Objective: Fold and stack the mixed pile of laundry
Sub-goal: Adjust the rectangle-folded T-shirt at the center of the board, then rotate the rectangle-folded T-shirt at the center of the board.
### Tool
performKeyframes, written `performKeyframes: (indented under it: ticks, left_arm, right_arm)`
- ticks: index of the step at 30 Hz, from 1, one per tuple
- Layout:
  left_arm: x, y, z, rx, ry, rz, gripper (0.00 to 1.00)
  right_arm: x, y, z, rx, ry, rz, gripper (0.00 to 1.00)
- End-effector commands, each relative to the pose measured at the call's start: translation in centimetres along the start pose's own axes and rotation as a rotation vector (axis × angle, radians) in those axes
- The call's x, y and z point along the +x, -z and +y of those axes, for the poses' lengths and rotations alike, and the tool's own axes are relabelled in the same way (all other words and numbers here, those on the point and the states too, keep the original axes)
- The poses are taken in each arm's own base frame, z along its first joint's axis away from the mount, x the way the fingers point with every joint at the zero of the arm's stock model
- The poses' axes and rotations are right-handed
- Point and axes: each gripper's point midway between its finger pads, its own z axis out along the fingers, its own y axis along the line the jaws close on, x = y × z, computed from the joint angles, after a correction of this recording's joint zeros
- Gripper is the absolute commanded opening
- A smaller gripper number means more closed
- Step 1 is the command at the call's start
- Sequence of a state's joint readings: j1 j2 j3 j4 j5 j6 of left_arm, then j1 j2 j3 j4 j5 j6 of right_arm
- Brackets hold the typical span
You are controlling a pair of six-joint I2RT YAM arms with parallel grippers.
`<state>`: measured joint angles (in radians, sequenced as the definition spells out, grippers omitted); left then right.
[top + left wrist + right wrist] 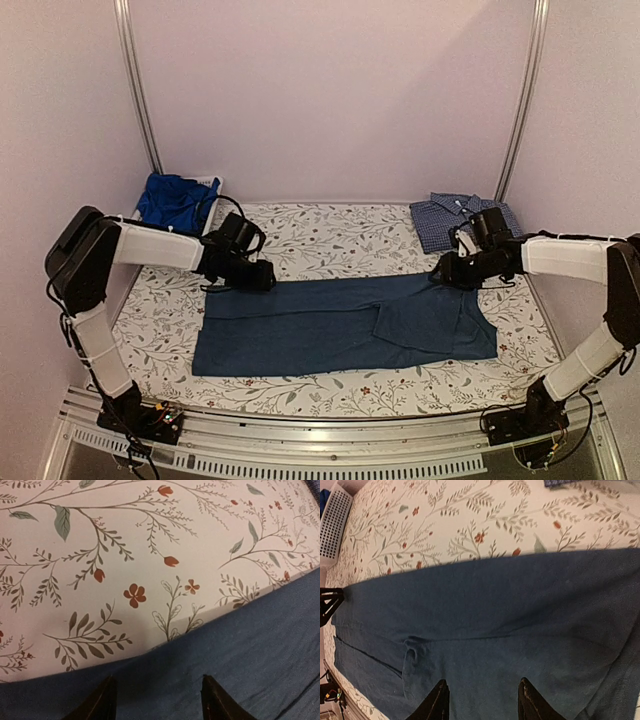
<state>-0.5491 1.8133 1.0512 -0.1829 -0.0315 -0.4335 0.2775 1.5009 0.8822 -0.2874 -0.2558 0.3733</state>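
1. A white plastic mesh basket (213, 183) stands at the far left corner of the table, against the back wall. A bright royal-blue garment (174, 203) lies crumpled inside it and fills what can be seen of the basket
2. The table is covered with a white cloth printed with leafy sprigs and small red flowers (330, 240)
3. A dark navy T-shirt (340, 325) lies spread flat across the middle of this cloth, a long band running left to right. A sleeve-like flap is folded over on its right half, and its near edge lies close to the front of the table
4. A blue small-checked collared button shirt (450, 215) lies folded at the far right corner, outside the basket and apart from the navy T-shirt
5. The left gripper (263, 279) is low over the far left corner of the navy T-shirt. In the left wrist view its two dark fingertips (102, 702) stand apart over the fabric just inside the hem, with nothing pinched between them
6. The right gripper (441, 272) is at the far right corner of the same T-shirt, beside the checked shirt. In the right wrist view its fingertips (437, 702) are likewise spread, the navy fabric lying flat beneath the gap and nothing held
7. The right wrist view also shows the mesh wall of the basket at its top left corner
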Motion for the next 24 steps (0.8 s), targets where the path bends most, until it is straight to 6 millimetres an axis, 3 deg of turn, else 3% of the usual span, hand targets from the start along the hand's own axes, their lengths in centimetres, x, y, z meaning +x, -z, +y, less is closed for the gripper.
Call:
performKeyframes:
  ticks: [1, 5, 11, 14, 19, 24]
  left_arm:
    - [3.1, -2.0, 0.4, -0.043, -0.005, 0.107, 0.56]
    - [5.7, -2.1, 4.9, -0.196, 0.086, 0.163, 0.54]
    - [8.3, 0.6, 12.7, -0.304, 0.310, 0.156, 0.51]
    - [8.7, 1.6, 13.6, -0.283, 0.387, 0.124, 0.50]
    - [8.6, 3.0, 14.8, -0.367, 0.432, 0.111, 0.50]
    - [6.9, 5.1, 15.4, -0.379, 0.452, 0.035, 0.52]
  right_arm:
    - [5.8, -1.9, 0.3, 0.004, -0.057, 0.140, 0.46]
    - [7.6, -2.5, 0.5, 0.029, -0.052, 0.188, 0.47]
    - [6.3, -1.2, 2.4, 0.022, -0.006, 0.178, 0.50]
    - [6.5, -0.7, 4.3, 0.004, 0.030, 0.184, 0.50]
    - [9.6, -2.0, 8.1, -0.043, 0.082, 0.245, 0.50]
    - [11.6, -4.9, 7.7, 0.002, 0.092, 0.298, 0.45]
